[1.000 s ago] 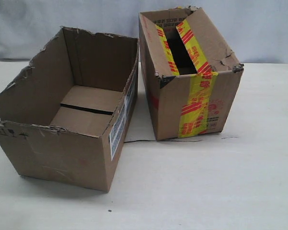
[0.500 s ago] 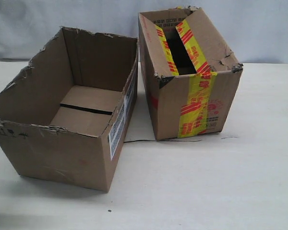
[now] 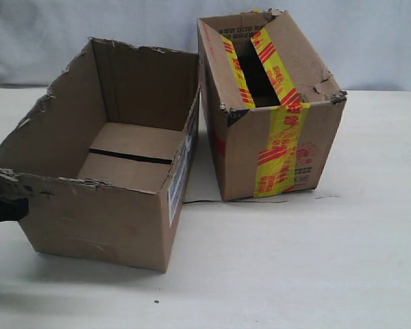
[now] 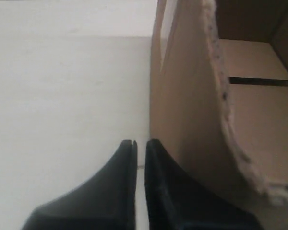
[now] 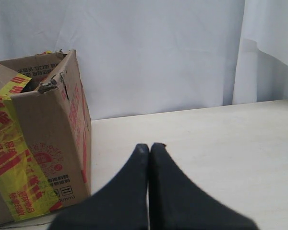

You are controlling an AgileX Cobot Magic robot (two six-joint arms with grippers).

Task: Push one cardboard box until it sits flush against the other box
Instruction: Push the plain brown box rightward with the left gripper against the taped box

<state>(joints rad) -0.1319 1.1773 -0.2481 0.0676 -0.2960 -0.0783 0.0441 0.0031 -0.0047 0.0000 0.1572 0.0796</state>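
Black against the pale table [image 3: 294,260], your left gripper [image 3: 3,207] shows at the far left edge of the exterior view, right at the near left corner of the cardboard box [image 3: 103,219]. From the left wrist view, its fingers [image 4: 158,167] are drawn together with only a thin slit between them and nothing clamped there. The one nearer the carton lies along the outside of the box wall, and it looks to be touching.

The cardboard box sits on the left half of the table, open at the top, its rim torn and ragged all round. You can see down to the bottom flaps and the dark seam between them. A white label [image 3: 180,175] is on the side that faces the other box [image 3: 270,130].

The two are not flush. A wedge of bare table opens between them towards the front. At the back their corners come very close, though you cannot tell from here whether they touch.

The other box stands to the right of centre and further back. It has yellow tape [image 3: 281,147] printed in red over its top flaps and down its front, and a crushed corner [image 3: 327,86].

Your right gripper [image 5: 150,146] appears only in its own wrist view. Its fingers are pressed tip to tip with nothing in them, and it sits over bare table, apart from the taped carton.
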